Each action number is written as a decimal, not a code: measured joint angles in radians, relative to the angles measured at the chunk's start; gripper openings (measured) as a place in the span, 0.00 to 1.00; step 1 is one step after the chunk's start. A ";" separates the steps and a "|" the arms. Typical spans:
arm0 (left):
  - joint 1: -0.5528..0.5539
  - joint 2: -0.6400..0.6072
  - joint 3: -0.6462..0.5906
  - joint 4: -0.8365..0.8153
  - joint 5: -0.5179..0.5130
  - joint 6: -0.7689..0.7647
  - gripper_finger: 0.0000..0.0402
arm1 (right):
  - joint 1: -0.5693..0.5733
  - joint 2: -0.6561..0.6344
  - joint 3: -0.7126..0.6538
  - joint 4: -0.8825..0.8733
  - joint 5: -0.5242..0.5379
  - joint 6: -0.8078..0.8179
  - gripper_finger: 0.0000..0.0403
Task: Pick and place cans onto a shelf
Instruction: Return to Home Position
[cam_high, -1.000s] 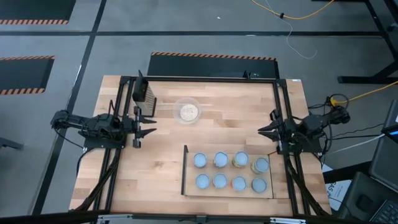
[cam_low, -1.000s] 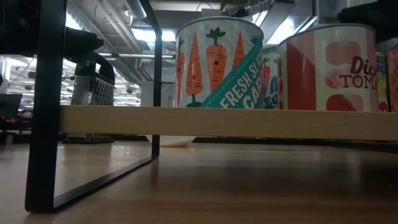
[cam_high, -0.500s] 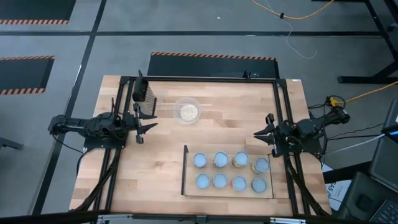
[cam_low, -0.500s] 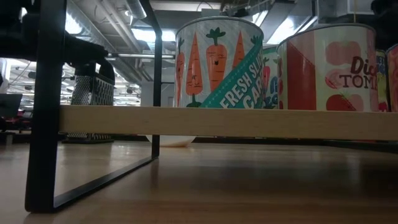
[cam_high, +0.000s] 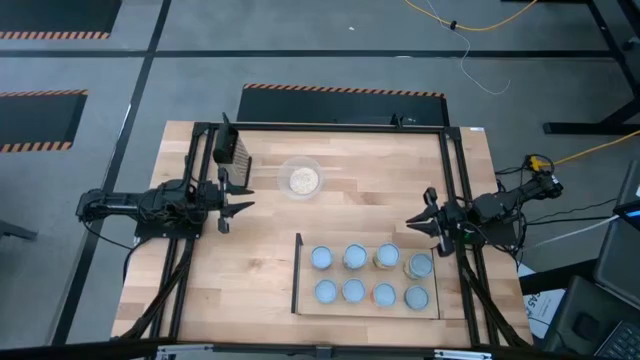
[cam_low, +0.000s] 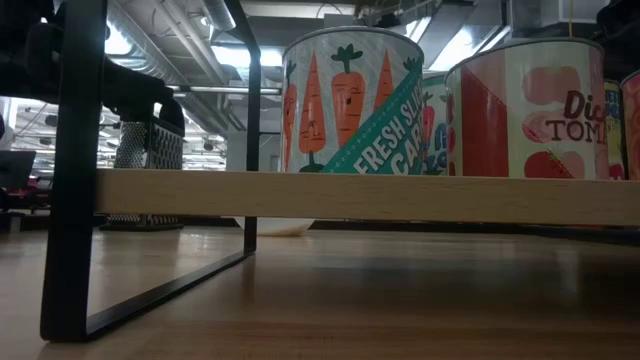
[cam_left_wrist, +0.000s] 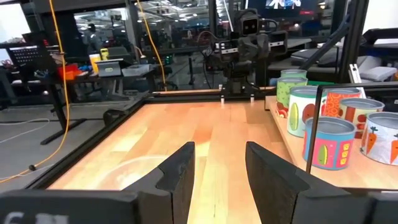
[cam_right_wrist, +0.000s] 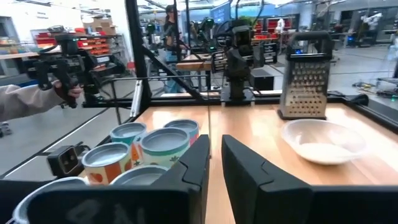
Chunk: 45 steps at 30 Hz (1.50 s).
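Several cans (cam_high: 354, 258) with pale round tops stand in two rows on the light-wood shelf (cam_high: 304, 302), which the low view shows raised on a dark frame leg (cam_low: 70, 170). A carrot can (cam_low: 350, 100) and a tomato can (cam_low: 530, 110) stand at its near edge. My left gripper (cam_high: 240, 207) hovers open over the table's left part, away from the cans (cam_left_wrist: 326, 143). My right gripper (cam_high: 418, 218) hovers by the shelf's far right corner, its fingers a narrow gap apart (cam_right_wrist: 216, 155), beside the cans (cam_right_wrist: 163, 144). Both grippers are empty.
A clear bowl (cam_high: 301, 179) with pale contents and a metal grater (cam_high: 228, 150) stand at the table's far left. A dark frame (cam_high: 455, 180) runs along the table's sides. In the right wrist view a person's hand (cam_right_wrist: 37, 99) holds a device beyond the table.
My right gripper has gone a little toward the table's left edge, toward the shelf's far right corner. The cans have stayed where they were.
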 joint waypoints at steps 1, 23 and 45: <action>0.000 0.000 0.000 0.000 0.000 0.000 0.34 | 0.000 0.000 0.000 0.000 -0.012 0.000 0.12; 0.000 0.000 0.000 0.002 -0.001 0.001 0.34 | -0.030 0.001 -0.021 0.065 0.089 -0.207 0.12; 0.000 0.000 0.000 0.004 -0.002 0.001 0.34 | -0.382 0.001 -0.021 0.049 -0.103 -0.282 0.12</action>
